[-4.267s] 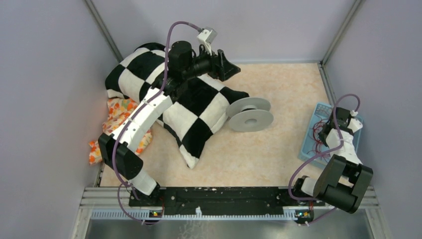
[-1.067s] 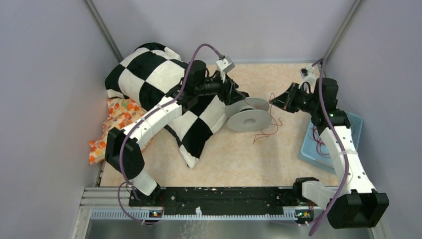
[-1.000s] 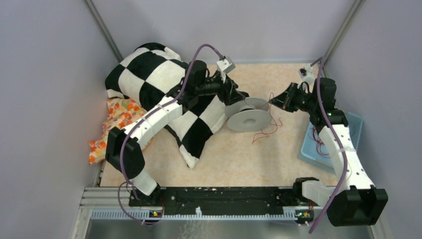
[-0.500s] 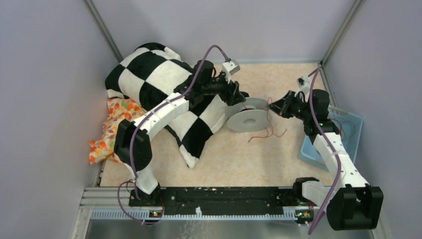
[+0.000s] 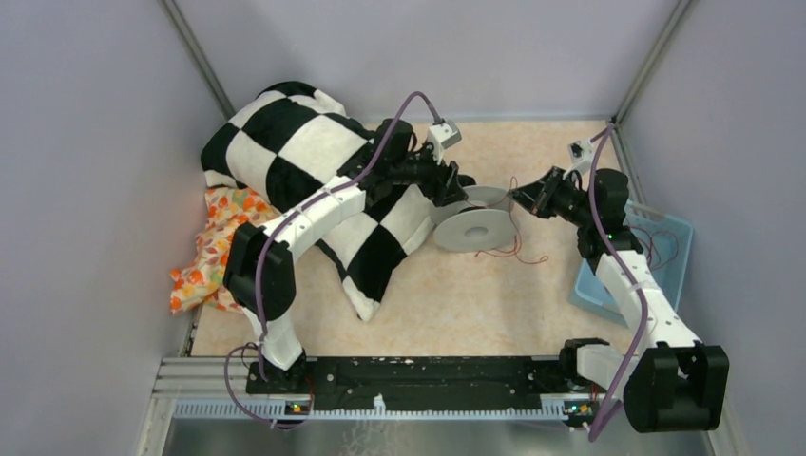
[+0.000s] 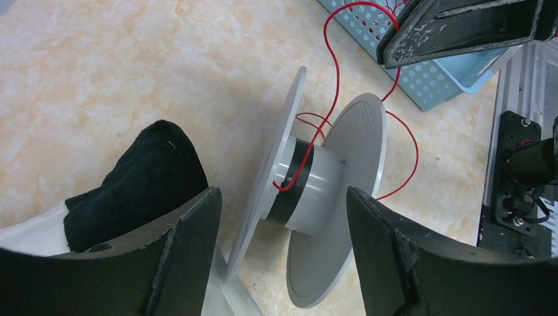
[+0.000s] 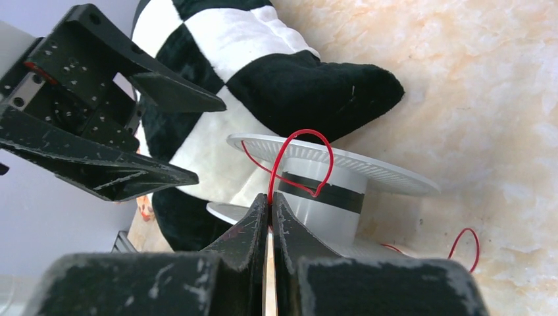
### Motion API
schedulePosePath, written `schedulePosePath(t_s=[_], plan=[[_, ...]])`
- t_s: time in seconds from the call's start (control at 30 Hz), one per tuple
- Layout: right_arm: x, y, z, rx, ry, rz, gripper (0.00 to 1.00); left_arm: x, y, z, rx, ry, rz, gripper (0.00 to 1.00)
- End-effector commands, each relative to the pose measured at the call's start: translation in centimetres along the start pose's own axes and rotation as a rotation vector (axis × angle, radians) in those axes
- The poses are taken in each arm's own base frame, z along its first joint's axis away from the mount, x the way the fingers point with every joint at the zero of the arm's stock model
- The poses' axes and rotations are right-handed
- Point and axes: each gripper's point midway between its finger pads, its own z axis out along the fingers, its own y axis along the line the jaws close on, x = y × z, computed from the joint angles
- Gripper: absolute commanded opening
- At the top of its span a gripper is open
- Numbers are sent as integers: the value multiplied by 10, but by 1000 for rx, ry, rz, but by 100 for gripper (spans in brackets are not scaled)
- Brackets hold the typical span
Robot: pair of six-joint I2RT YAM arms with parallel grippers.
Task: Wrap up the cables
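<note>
Your right fingers (image 7: 253,224) are clamped on the cable (image 7: 304,131), which loops over the spool (image 7: 329,187) just ahead. Your left fingers (image 6: 191,243) stand wide astride the spool. Winding looks barely started; next, circle it under tension.

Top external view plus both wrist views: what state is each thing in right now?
spool: on its flange edges, hub nearly bare
red wire: one loose loop over the hub, the rest trailing on the table
right gripper: shut, pinching the red wire
left gripper: open, beside the spool
blue basket: upright, loose red strands inside
checkered pillow: lying flat, corner near the spool
</note>
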Motion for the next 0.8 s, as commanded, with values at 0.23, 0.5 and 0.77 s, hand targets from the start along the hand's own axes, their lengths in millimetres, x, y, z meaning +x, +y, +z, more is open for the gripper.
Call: schedulePosePath(t_s=[0.23,0.5,0.77], plan=[[-13,33,1,-130,-28,-80,0,-26,-4,-5,54,-57,28,77],[-13,37,0,-146,-22,-91,0,-29,2,-5,59,-74,0,77],[-18,53,-4,-199,7,-115,0,-35,2,-10,58,-94,5,78]])
